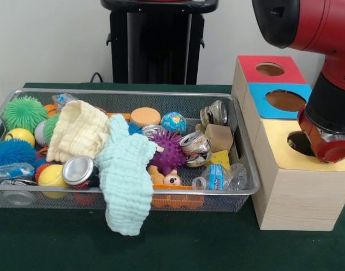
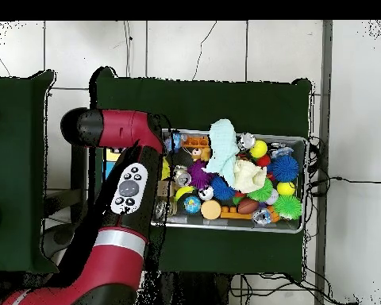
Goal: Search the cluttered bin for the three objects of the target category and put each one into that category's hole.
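Arm: my red-and-black arm [image 1: 324, 68] hangs over the wooden box [image 1: 299, 192] at 3 o'clock of the bin, wrist end low over the yellow hole [image 1: 299, 142].
Fingers: hidden behind the wrist in the front view, under the arm in the overhead; can't tell if clenched or released, or if anything's in them.
Box: three tops in a row – red [image 1: 271, 69] at 12, blue [image 1: 282, 100] mid, yellow nearest; each w/ a round hole.
Bin: wire mesh bin [image 1: 243, 186] on the green counter [image 1: 178, 243], packed full.
Cloths: pale green cloth [image 1: 124, 180] spills over the bin's 6 o'clock rim; cream cloth [image 1: 77, 132] lies at its 10.
Cans: crushed cans [image 1: 196, 148] near the bin's 3 o'clock end, another can [image 1: 79, 170] at 7–8.
Others: purple spiky ball [image 1: 169, 153] centre; green spiky ball [image 1: 24, 112] at 10; wood block [image 1: 218, 137] beside the cans.
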Tool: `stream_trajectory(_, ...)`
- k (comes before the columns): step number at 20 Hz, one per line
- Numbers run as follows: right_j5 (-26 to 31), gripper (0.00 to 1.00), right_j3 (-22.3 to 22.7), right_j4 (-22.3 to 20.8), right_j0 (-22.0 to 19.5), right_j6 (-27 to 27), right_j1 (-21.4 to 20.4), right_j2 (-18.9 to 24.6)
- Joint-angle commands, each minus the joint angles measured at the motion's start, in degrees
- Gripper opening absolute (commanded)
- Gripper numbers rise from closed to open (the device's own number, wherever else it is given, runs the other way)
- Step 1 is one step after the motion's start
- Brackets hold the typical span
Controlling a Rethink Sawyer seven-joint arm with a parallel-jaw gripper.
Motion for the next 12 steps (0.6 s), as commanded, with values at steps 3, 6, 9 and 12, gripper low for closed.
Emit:
stream_trajectory(3, -8.91, 1.0, -0.6, 0.63, -2.22, 8.42, 7.46, 3.38)
stream_trajectory(6, -8.61, 1.0, -0.4, 0.81, -2.51, 7.74, 7.18, 3.99)
stream_trajectory(9, -6.89, 1.0, -0.08, 1.08, -2.75, 7.02, 6.2, 4.54)
stream_trajectory(12, -4.8, 1.0, 0.3, 1.07, -2.65, 6.96, 4.95, 4.23)
